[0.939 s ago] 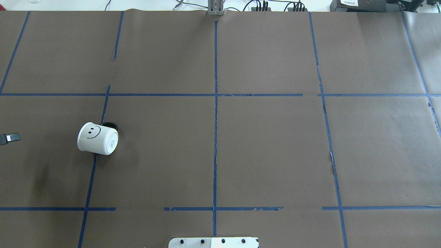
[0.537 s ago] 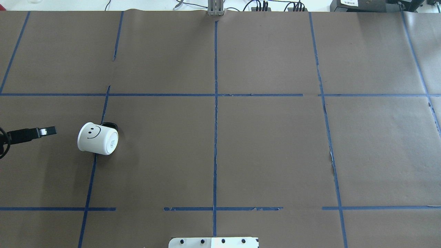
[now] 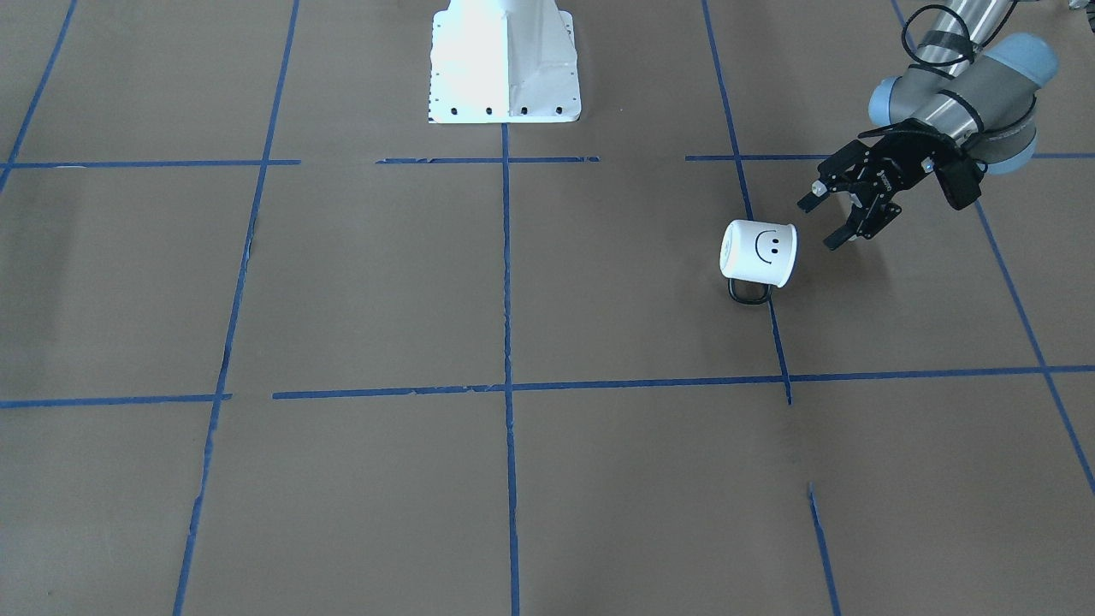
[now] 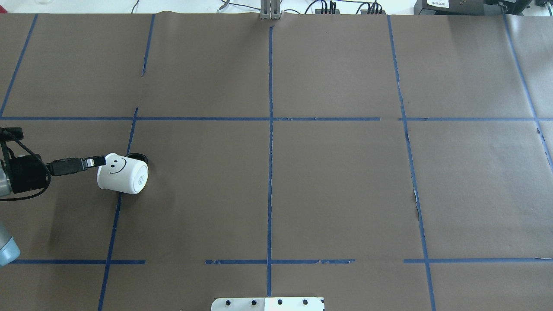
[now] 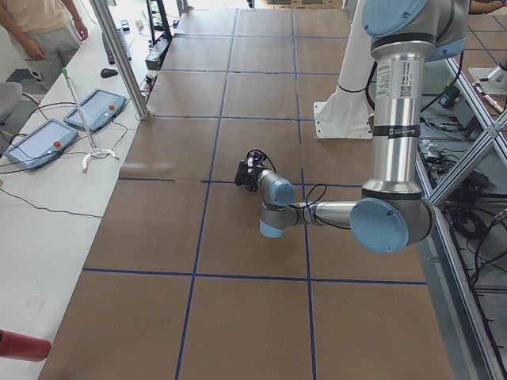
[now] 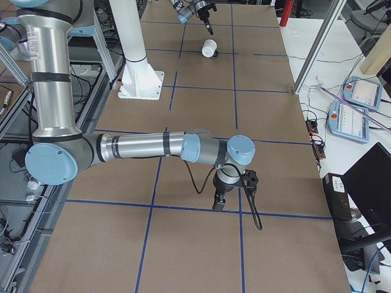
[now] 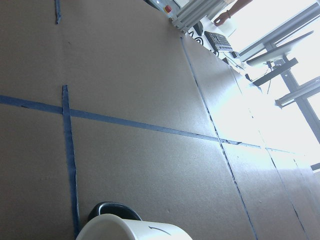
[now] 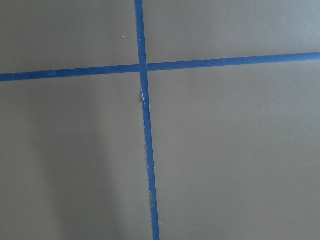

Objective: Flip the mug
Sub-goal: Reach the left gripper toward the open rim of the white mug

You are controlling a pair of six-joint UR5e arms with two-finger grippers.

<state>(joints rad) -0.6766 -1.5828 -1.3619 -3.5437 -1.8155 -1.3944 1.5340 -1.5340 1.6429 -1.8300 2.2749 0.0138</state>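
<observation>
We see a brown-papered desk [image 4: 337, 181] gridded with blue tape [image 4: 270, 172], a white bench [image 5: 55, 237] alongside. The smiley mug [image 3: 760, 252] lies on its side across a tape line, the left gripper [image 3: 819, 224] spread wide just beside it. How the right gripper [image 6: 218, 204] above the desk stands, open or closed, we cannot tell.

Blue tape lines [image 4: 270, 181] cross the brown table [image 4: 345, 194]; a grey tablet [image 5: 95, 109] lies on the white bench [image 5: 47, 229].

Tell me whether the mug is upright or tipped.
Tipped, lying on its side: the mug shows its smiley facing up and its flat base facing sideways.
</observation>
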